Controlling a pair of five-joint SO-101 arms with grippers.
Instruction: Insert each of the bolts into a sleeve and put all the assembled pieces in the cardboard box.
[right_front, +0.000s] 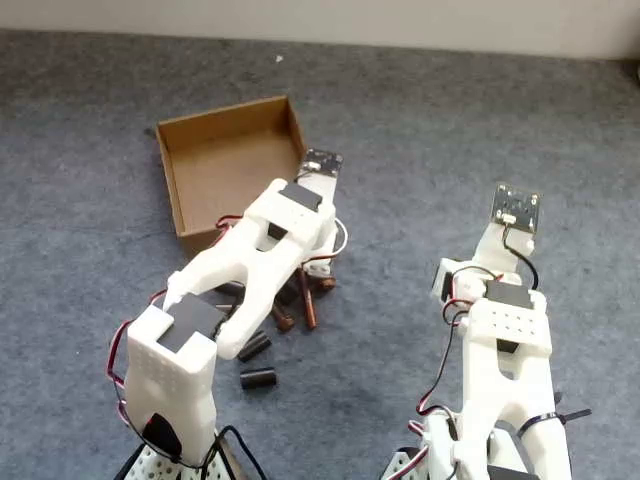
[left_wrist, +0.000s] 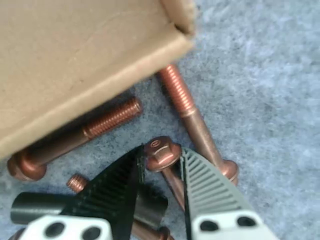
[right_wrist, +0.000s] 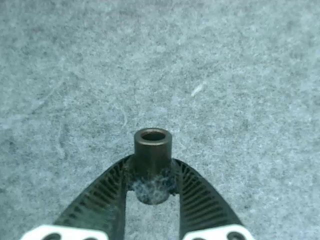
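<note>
My left gripper (left_wrist: 162, 156) is shut on a copper bolt (left_wrist: 161, 151), its fingertips on either side just below the hex head. It hangs beside the near corner of the cardboard box (left_wrist: 75, 60). Two more bolts lie on the carpet, one long one (left_wrist: 195, 120) next to the box corner and one (left_wrist: 85, 135) along the box wall. A dark sleeve (left_wrist: 45, 207) lies beside the black finger. My right gripper (right_wrist: 152, 167) is shut on a dark sleeve (right_wrist: 153, 147), held upright with its bore open, above bare carpet. The box (right_front: 235, 165) is open, and nothing shows inside it.
Loose bolts (right_front: 308, 295) and dark sleeves (right_front: 258, 379) (right_front: 254, 346) lie on the grey carpet under and beside the left arm (right_front: 280, 230). The right arm (right_front: 505, 330) stands apart on the right, with open carpet around it.
</note>
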